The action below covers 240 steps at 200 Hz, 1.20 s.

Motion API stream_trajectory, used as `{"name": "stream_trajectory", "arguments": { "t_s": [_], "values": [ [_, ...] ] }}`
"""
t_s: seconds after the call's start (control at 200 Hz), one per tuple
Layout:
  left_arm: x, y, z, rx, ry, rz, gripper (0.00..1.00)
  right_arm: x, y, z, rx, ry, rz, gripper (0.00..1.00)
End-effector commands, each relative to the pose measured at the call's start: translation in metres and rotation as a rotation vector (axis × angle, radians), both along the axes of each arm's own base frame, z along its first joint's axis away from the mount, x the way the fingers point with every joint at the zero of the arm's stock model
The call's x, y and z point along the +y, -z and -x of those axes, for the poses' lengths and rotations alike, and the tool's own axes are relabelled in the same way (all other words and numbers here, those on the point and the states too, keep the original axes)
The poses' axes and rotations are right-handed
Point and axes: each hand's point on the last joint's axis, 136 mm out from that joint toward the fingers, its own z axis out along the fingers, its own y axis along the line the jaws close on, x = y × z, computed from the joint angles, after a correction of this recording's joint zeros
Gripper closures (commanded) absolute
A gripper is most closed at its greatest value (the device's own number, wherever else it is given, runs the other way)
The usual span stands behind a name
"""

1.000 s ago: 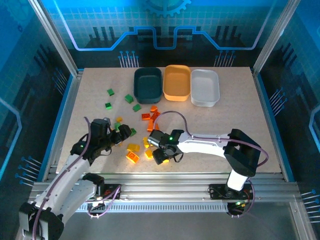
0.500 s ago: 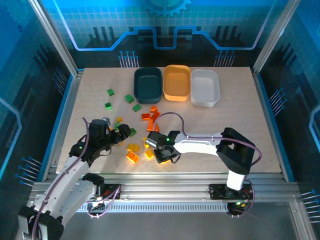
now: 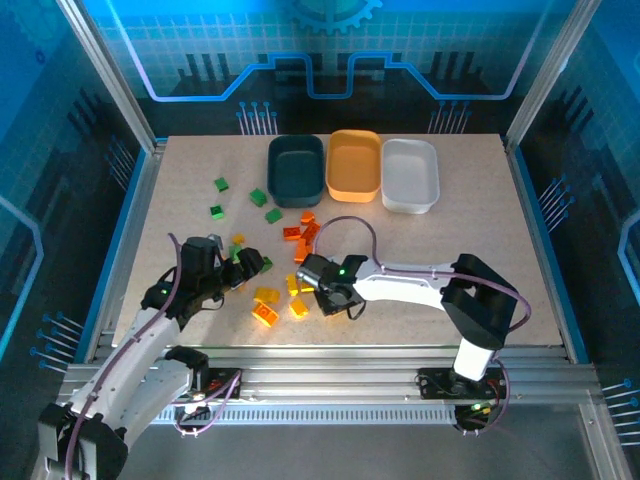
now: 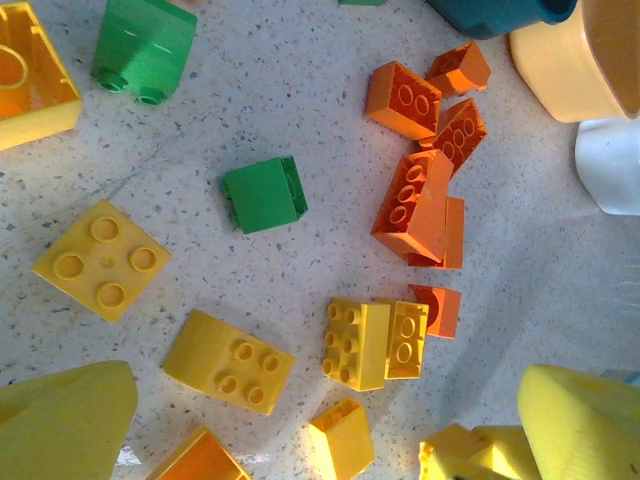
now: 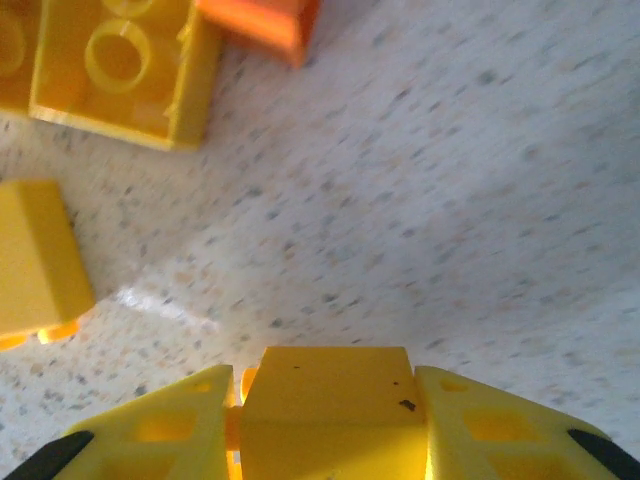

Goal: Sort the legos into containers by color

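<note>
Loose legos lie in front of the arms: green ones at the far left, an orange cluster, and yellow ones nearer. My right gripper is shut on a yellow brick, held just above the tabletop. My left gripper hangs open over the pile. Between and ahead of its fingers I see a green brick, orange bricks and two yellow bricks side by side. The containers stand in a row at the back: dark teal, orange, white.
Beside the right gripper lie a yellow brick, an upturned yellow brick and an orange one. Metal rails border the table's near edge, and frame posts stand at the sides.
My right gripper has closed on a yellow brick and shifted slightly right and away from the near edge. The left arm has stayed put.
</note>
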Motion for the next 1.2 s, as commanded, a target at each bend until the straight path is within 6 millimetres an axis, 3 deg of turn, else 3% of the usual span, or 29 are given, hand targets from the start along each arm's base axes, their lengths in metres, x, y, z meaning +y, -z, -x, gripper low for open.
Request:
{"name": "stream_trajectory", "arguments": {
  "t_s": [0.0, 0.195, 0.44, 0.615, 0.82, 0.975, 1.196],
  "values": [
    [-0.010, 0.002, 0.000, -0.003, 0.044, 0.030, 0.01, -0.022, -0.026, -0.033, -0.086, 0.031, 0.014, 0.63],
    [-0.025, -0.002, -0.005, -0.011, 0.099, 0.085, 0.01, -0.066, -0.060, -0.098, -0.166, 0.143, -0.040, 0.63],
    [-0.071, -0.023, -0.015, -0.101, 0.271, 0.206, 0.01, -0.152, -0.098, -0.192, -0.263, 0.351, -0.109, 0.63],
    [-0.102, -0.025, -0.022, -0.107, 0.364, 0.232, 0.01, -0.203, -0.085, -0.254, -0.232, 0.458, -0.146, 0.63],
    [-0.119, -0.018, -0.030, -0.083, 0.395, 0.210, 0.01, -0.227, -0.067, -0.304, -0.184, 0.502, -0.184, 0.65],
    [-0.121, -0.015, -0.035, -0.076, 0.388, 0.199, 0.01, -0.232, -0.064, -0.324, -0.173, 0.496, -0.186, 0.64],
    [-0.118, -0.013, -0.037, -0.070, 0.375, 0.175, 0.01, -0.232, -0.070, -0.338, -0.179, 0.482, -0.180, 0.41]
  ]
}}
